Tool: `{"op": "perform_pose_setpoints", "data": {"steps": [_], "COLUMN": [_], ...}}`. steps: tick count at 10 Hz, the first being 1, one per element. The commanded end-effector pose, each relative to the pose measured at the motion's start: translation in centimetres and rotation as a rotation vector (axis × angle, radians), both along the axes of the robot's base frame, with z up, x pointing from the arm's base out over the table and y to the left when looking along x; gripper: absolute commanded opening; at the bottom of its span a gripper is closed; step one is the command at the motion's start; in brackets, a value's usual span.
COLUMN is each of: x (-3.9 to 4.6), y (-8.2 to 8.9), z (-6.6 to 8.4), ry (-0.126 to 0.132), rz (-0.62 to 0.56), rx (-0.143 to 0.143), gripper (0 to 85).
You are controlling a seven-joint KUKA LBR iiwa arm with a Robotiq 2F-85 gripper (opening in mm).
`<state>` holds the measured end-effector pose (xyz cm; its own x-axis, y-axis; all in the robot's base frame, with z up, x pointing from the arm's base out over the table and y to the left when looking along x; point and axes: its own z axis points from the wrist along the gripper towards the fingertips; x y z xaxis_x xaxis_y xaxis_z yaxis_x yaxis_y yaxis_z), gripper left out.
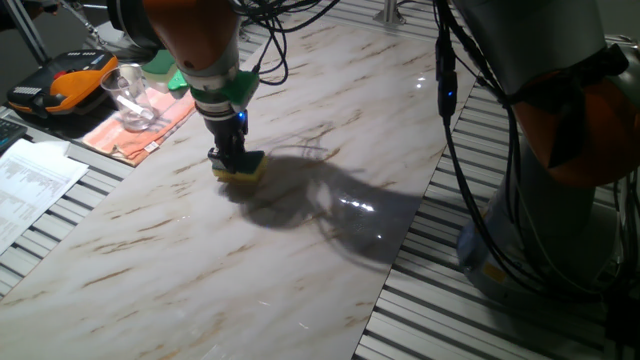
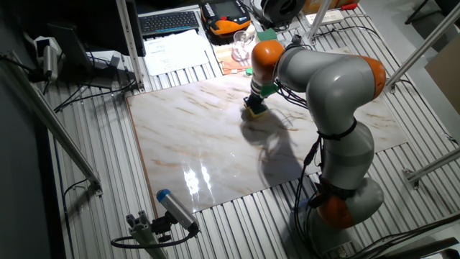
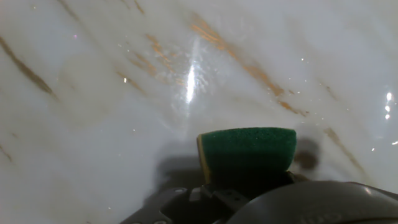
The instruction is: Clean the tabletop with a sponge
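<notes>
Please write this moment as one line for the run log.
task: clean tabletop | gripper: shut on sponge | sponge: pressed on marble tabletop, green side up | phase: wiping

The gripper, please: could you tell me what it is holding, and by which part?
The gripper holds the sponge by its sides, pressing it on the tabletop.

Grey slatted benchtop (image 2: 93, 144) surrounds the work area. A keyboard (image 2: 169, 21) and papers (image 2: 180, 50) lie at the far edge, beside what may be an orange case (image 1: 62, 88).
</notes>
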<state>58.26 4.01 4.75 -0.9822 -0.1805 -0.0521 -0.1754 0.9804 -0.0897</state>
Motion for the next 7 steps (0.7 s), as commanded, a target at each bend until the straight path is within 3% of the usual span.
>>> {"op": "perform_pose_setpoints", "data": {"steps": [1, 4, 7], "x": [-0.03, -0.13, 0.07], "y": [-0.1, -0.7, -1.8], "z": [-0.5, -2.4, -2.3], "ry": [-0.001, -0.015, -0.016], "rz": [0.004, 0.017, 0.02], "rx": [-0.002, 0.011, 0.01], "gripper": [0.0, 0.0, 0.0]}}
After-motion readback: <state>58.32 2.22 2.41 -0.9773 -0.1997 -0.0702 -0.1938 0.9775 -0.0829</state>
